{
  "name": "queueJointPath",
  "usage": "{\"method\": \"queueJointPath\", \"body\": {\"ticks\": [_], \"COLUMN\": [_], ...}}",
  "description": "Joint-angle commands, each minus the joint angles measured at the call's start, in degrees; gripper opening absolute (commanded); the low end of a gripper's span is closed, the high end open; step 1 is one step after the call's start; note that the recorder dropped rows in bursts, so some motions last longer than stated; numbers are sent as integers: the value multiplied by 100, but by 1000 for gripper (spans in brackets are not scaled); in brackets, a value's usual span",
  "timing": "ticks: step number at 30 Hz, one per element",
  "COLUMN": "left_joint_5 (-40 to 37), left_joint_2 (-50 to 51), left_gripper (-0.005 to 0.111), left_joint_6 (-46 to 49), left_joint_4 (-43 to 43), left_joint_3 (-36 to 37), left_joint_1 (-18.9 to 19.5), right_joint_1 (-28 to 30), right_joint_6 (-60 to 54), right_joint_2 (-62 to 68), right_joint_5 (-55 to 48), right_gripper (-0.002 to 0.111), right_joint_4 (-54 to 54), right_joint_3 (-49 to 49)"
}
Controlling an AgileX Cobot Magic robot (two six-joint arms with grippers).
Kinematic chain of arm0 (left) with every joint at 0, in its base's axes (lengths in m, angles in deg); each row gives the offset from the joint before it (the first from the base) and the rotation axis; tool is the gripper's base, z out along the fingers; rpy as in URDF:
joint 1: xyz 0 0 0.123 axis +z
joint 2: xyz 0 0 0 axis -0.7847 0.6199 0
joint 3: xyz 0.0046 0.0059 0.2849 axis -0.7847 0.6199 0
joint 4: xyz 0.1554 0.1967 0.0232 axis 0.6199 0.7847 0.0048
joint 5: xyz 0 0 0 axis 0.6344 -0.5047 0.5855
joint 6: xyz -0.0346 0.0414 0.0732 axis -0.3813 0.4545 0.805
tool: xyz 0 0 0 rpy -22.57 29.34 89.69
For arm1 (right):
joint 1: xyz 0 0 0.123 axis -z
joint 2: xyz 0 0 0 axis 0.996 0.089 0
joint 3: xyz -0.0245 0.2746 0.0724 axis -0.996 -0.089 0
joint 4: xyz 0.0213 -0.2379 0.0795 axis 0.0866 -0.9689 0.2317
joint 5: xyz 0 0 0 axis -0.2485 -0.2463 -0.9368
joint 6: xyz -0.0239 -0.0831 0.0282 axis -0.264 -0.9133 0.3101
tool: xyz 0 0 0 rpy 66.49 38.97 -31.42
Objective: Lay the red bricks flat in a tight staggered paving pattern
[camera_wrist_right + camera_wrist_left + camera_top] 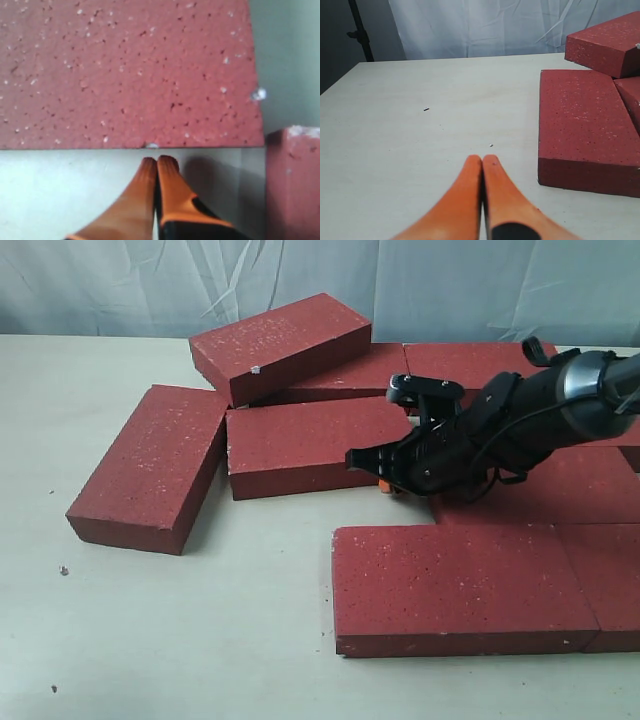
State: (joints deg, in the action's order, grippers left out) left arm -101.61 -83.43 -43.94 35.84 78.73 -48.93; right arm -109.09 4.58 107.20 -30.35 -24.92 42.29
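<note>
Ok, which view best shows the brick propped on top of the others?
The exterior view: the propped brick shows whole and clearly tilted. The left wrist view catches only a cropped end of it; the right wrist view seems to miss it, showing another brick's face close up.

The right arm (520, 420) covers several red bricks (590, 485); others run off frame.

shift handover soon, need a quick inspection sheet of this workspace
surface: pale matte tabletop.
job's things: red bricks, front ones flat and edge to edge; top brick tilted on others; left brick askew.
clutter: small crumbs on the table.
grippers: left gripper fingers shut over bare table, empty; right gripper fingers shut, tips low by one brick, empty.
cables: black cable looped under the right arm.
surroundings: pale fabric backdrop; dark stand in the left wrist view.
</note>
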Motion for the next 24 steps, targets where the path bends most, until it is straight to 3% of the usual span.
{"method": "queueJointPath", "body": {"ticks": [1, 6, 11, 24], "left_joint_5": [84, 84, 84, 64], "left_joint_2": [-28, -28, -28, -28], "left_gripper": [0, 0, 0, 0], "left_joint_6": [-10, -10, -10, -10], "left_joint_4": [0, 0, 0, 0], "left_joint_3": [27, 27, 27, 27], "left_joint_1": [1, 1, 1, 1], "right_joint_1": [-107, -783, -1076, -1120], "right_joint_6": [-72, -72, -72, -72], "right_joint_2": [12, 44, 44, 320], "right_joint_5": [-996, -905, -388, -66], "right_gripper": [-1, -1, -1, -1], "right_joint_4": [27, 19, 160, 227], "right_joint_3": [314, 649, 786, 816]}}
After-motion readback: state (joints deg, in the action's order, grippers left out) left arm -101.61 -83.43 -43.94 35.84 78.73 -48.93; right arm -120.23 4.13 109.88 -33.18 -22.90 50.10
